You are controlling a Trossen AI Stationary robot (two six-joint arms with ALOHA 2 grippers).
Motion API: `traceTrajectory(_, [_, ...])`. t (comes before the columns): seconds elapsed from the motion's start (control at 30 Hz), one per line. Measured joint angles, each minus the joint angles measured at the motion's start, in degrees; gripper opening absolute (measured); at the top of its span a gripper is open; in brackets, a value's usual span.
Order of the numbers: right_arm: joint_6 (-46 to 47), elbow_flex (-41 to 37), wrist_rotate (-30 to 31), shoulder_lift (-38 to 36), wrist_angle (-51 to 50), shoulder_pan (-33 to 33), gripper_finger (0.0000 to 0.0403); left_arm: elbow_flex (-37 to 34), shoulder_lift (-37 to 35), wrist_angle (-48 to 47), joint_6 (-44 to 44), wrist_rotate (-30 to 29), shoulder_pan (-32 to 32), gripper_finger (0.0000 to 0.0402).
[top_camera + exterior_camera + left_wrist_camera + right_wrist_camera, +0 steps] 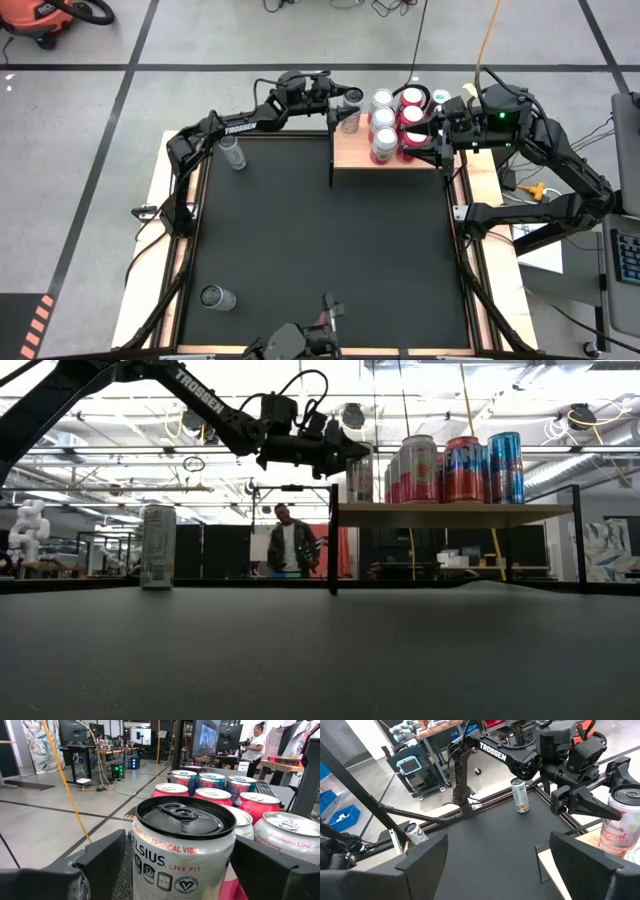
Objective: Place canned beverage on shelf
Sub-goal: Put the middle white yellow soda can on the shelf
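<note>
From above, a black surface [320, 240] framed in pale wood sits on a grey floor crossed by dark tape lines. At its far edge stands the shelf [355, 152], loaded with upright cans. The left end effector [349, 108] reaches over the shelf's corner with its fingers apart on either side of a white Celsius can [350, 119] that stands on the board; just beyond that can is the cluster of red and silver cans [392, 125]. The right end effector [432, 128] waits at the other side of the cluster, fingers apart and holding nothing. Two more cans rest on the surface well away from both arms, both upright [233, 154]. At table height, the left end effector [352, 460] hangs at the shelf's [450, 512] end around the white can [362, 472], with a tall pale can [158, 546] far off to its side and a person [290, 543] in the room behind. The left wrist camera looks straight at the Celsius can [182, 851] standing between its two dark fingers [102, 865], with gaps showing on both sides and pink-topped cans [212, 795] right behind it. The right wrist camera shows its own spread fingers [425, 857] with only black surface between them, the left arm [570, 775] opposite, and the Celsius can [620, 820] at the shelf's edge.
</note>
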Motion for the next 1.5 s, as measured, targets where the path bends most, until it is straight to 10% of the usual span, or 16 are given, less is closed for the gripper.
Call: traceTrajectory(1.5, [0.0,0.0,0.0,0.0,-0.3,0.0,0.0329,0.0,-1.6,-0.5,-0.4,-3.3,0.1,0.0341])
